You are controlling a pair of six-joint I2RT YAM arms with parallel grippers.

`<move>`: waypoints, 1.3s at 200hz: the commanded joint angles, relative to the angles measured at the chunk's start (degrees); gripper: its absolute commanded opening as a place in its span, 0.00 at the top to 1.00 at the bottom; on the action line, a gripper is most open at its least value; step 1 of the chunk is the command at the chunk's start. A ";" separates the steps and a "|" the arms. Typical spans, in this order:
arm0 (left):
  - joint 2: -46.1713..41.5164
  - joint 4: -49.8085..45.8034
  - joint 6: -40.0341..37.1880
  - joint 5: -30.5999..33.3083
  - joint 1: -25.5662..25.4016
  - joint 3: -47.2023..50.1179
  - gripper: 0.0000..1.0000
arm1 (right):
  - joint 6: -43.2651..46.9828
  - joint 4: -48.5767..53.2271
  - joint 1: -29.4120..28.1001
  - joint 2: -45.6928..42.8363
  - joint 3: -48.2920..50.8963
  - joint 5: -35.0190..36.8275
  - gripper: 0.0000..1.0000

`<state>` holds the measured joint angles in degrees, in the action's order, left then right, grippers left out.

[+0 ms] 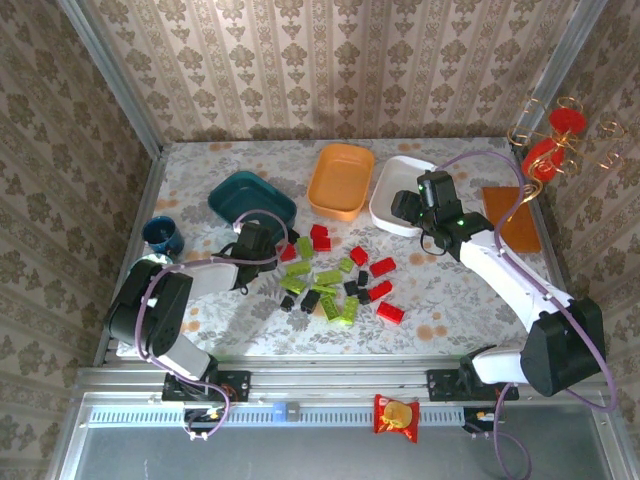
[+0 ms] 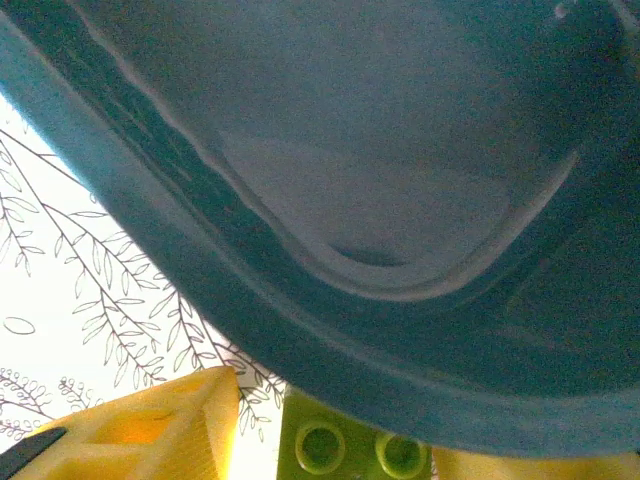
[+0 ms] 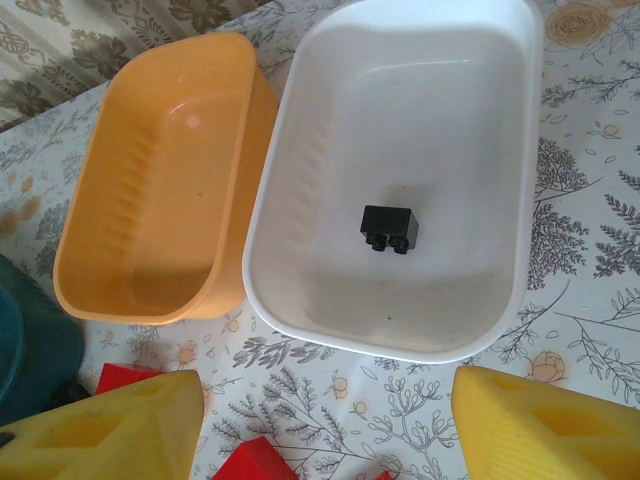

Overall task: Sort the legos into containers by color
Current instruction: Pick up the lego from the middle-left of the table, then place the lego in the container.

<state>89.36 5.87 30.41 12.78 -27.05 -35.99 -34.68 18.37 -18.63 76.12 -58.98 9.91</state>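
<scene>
**A:** From above, where does everything lie?

**B:** The small plastic bricks [image 1: 330, 275], red, lime green and black, are scattered mid-table on the floral tablecloth [image 1: 440, 300]; behind them stand a dark teal plastic tub [image 1: 245, 195] on the left, an orange plastic tub [image 1: 338, 180] in the middle and a white plastic tub [image 1: 390, 180] to its right; a small dark blue cup [image 1: 162, 237] stands near the left edge.

**A:** And the arms?

**B:** The left gripper [image 1: 258, 240] sits at the teal tub's near rim, just left of the bricks; the right gripper [image 1: 412, 205] hangs over the white tub; from up there I cannot tell how wide either stands.

**A:** The left wrist view?

**B:** The teal tub's rim and inner wall loom close; one yellow finger [image 2: 160, 430] shows lower left, a strip of the other lower right; a lime green brick [image 2: 350, 445], studs towards the camera, lies between them, against the right one, with a sliver of cloth beside the left one; whether it is gripped I cannot tell.

**A:** The right wrist view?

**B:** Its yellow fingers [image 3: 110, 430] stand wide apart, holding nothing; beyond them the white tub has one black brick [image 3: 388, 228] on its floor; the orange tub sits just beside it on the left; a corner of the teal tub shows at the left edge; red bricks [image 3: 130, 378] lie on the cloth by the left finger.
</scene>
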 commanded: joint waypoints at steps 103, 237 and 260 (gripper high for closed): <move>-21.56 -14.44 2.99 1.21 -1.93 -0.35 0.72 | -0.54 -0.52 0.16 -0.96 1.69 0.14 0.32; 14.94 -10.61 3.77 -9.63 14.40 -30.47 0.63 | -0.82 4.76 -3.12 -6.78 10.25 -7.15 0.32; 13.05 -9.47 4.60 -10.77 13.96 -31.01 0.35 | -1.26 7.19 -5.85 -8.36 13.09 -7.67 0.30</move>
<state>105.06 -4.29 33.74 4.47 -12.69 -64.64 -34.92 20.86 -22.04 69.73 -48.64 4.58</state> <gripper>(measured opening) 0.537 0.690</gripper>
